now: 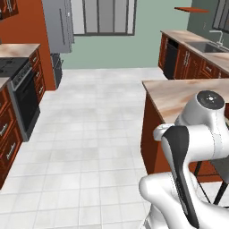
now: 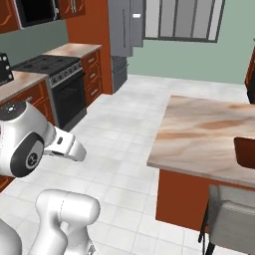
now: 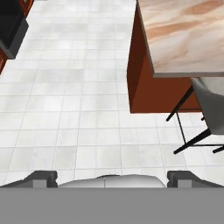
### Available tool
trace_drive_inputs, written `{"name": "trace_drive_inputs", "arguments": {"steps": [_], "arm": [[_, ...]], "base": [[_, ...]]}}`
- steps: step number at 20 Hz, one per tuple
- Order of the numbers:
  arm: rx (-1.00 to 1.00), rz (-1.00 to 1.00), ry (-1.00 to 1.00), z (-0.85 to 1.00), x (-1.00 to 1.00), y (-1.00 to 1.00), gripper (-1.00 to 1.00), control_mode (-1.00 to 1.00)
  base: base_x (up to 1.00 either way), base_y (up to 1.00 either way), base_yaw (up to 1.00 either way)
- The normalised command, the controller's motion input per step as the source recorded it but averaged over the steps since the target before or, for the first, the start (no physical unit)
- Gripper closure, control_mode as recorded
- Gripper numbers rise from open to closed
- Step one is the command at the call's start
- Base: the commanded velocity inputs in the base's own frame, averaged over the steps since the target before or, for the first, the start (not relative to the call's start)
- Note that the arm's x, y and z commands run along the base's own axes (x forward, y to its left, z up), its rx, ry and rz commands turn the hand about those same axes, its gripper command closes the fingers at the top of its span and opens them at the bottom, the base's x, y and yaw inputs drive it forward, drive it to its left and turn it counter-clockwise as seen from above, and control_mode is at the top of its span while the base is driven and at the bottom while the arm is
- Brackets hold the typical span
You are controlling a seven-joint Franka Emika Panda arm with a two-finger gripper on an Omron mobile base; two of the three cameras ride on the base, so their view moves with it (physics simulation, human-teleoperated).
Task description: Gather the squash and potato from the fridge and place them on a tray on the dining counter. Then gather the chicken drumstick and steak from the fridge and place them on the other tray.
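Note:
The grey steel fridge (image 1: 58, 22) (image 2: 122, 27) stands at the far end of the kitchen, across the tiled floor. The dining counter (image 1: 179, 96) (image 2: 209, 132) (image 3: 188, 35) with its beige marbled top is close on the right. A corner of a dark reddish-brown tray (image 2: 245, 152) lies on it at the picture's right edge. My gripper (image 3: 111, 179) is open above the floor beside the counter's corner, and nothing sits between its fingertips (image 3: 41, 178). The squash, potato, chicken drumstick and steak are out of view.
A black stove (image 1: 20, 89) (image 2: 57, 67) and red-brown cabinets line the left wall. The wall counter with the sink (image 1: 201, 44) runs along the far right. A grey stool (image 2: 231, 219) (image 3: 210, 103) on black legs stands against the dining counter. A wide stretch of white floor lies between.

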Motion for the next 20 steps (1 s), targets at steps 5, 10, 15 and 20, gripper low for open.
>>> {"name": "trace_drive_inputs", "arguments": {"steps": [5, 10, 15, 20], "arm": [[0.0, 0.0, 0.0, 0.0, 0.0, 0.0, -1.0, 1.0], [0.0, 0.0, 0.0, 0.0, 0.0, 0.0, -1.0, 1.0], [0.0, 0.0, 0.0, 0.0, 0.0, 0.0, -1.0, 1.0], [0.0, 0.0, 0.0, 0.0, 0.0, 0.0, -1.0, 1.0]], "base": [[0.56, 0.23, -0.01], [0.6, 0.33, 0.0], [0.64, 0.41, -0.01], [0.65, 0.35, 0.0]]}}
